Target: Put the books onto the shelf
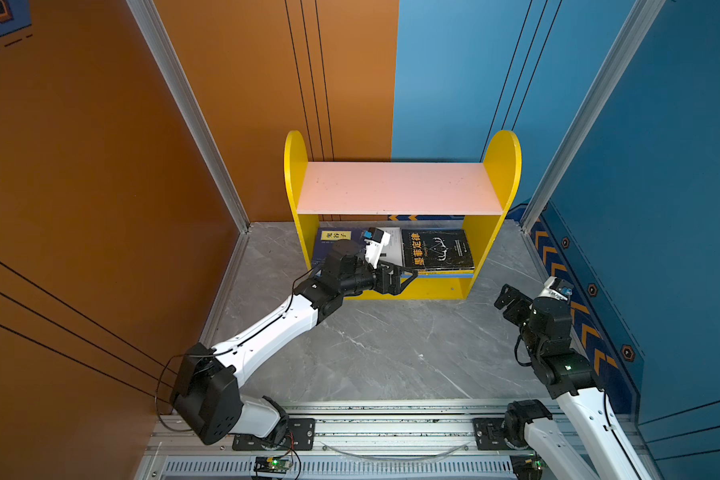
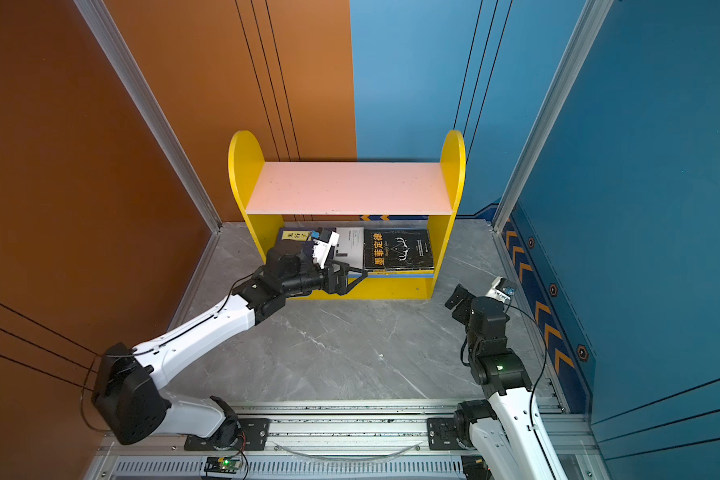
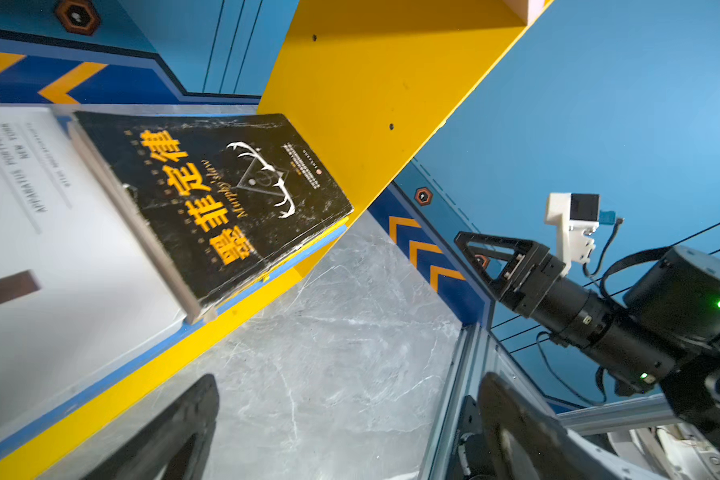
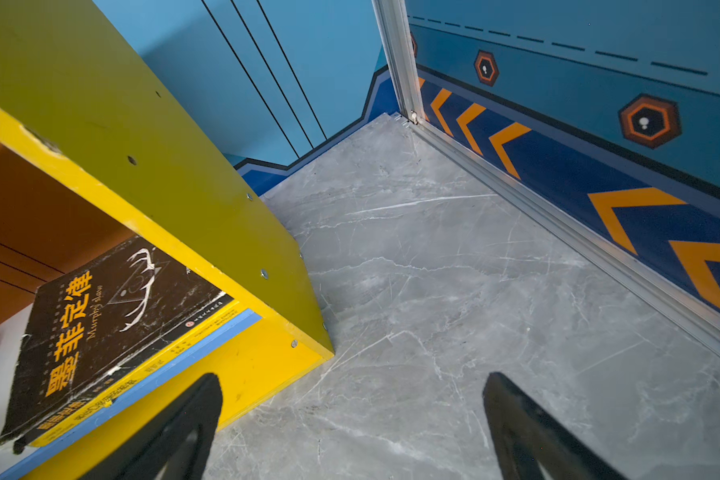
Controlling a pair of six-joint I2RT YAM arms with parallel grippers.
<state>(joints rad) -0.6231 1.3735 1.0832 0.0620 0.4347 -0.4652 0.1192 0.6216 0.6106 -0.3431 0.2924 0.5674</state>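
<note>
Books now lie flat on the lower board of the shelf, none of them standing. A navy book lies at the left end, partly hidden by the left arm. A white book lies in the middle and a black book at the right, touching the right side panel. The right wrist view shows a yellow book under the black one. Whether more lie beneath the navy or white covers cannot be told. The pink board above is bare, and no book shows on the grey floor in either top view.

The left gripper hangs just in front of the lower board's front edge, its jaws spread wide and nothing between them. The right gripper sits well apart from the shelf, near the right wall, also spread wide and empty.

By this layout the shelving looks finished or very nearly so: every visible book is on the shelf and neither gripper carries one. Left, at most, seems to be drawing the left arm back, or straightening the books if they are meant to stand.
</note>
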